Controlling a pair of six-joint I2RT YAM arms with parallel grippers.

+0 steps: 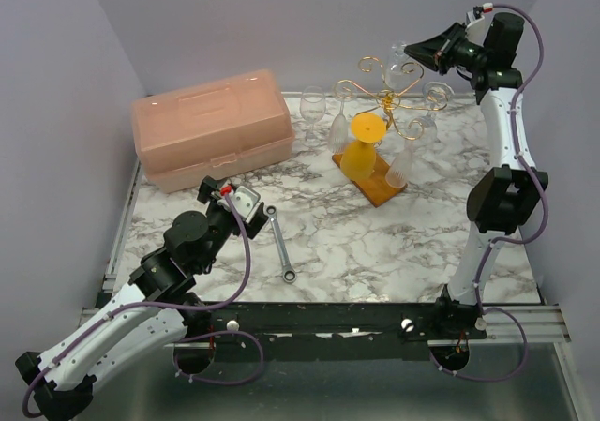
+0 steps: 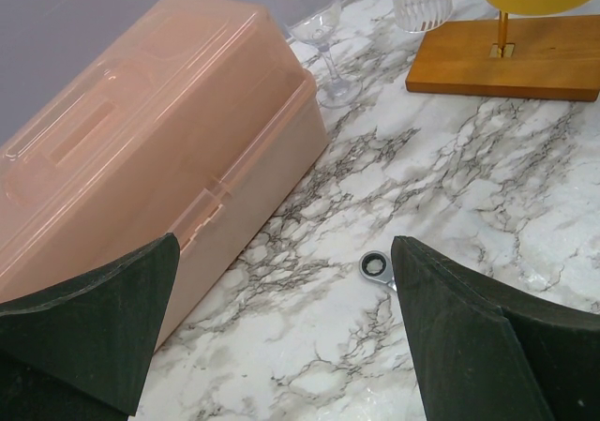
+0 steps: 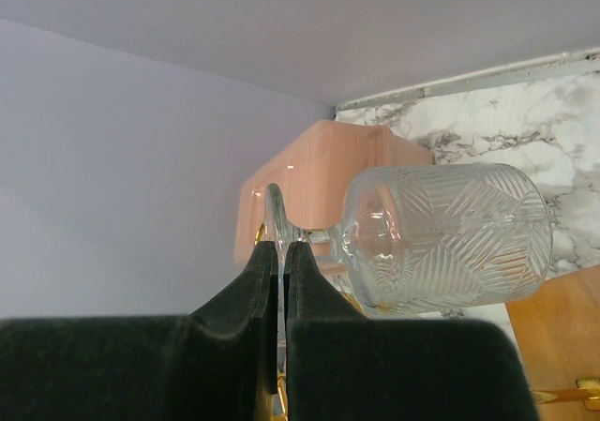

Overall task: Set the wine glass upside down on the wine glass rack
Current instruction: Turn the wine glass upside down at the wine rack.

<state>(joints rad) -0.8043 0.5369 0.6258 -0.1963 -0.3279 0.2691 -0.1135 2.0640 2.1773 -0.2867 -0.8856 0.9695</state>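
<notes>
Plainly, right pincer grips one wine glass; perhaps five others, one rack.

Surface: storage box at rear left; wine glass rack at rear centre-right, with hanging glasses on its arms above the base. One upright glass stands between box and rack; a wrench lies in front of the box. One wine glass is aloft, just behind the rack's top, at its right.

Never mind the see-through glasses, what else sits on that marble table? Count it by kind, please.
Pink box: 1
Wrench: 1
Gold wire rack: 1
Yellow glass: 1
Total: 4
</notes>
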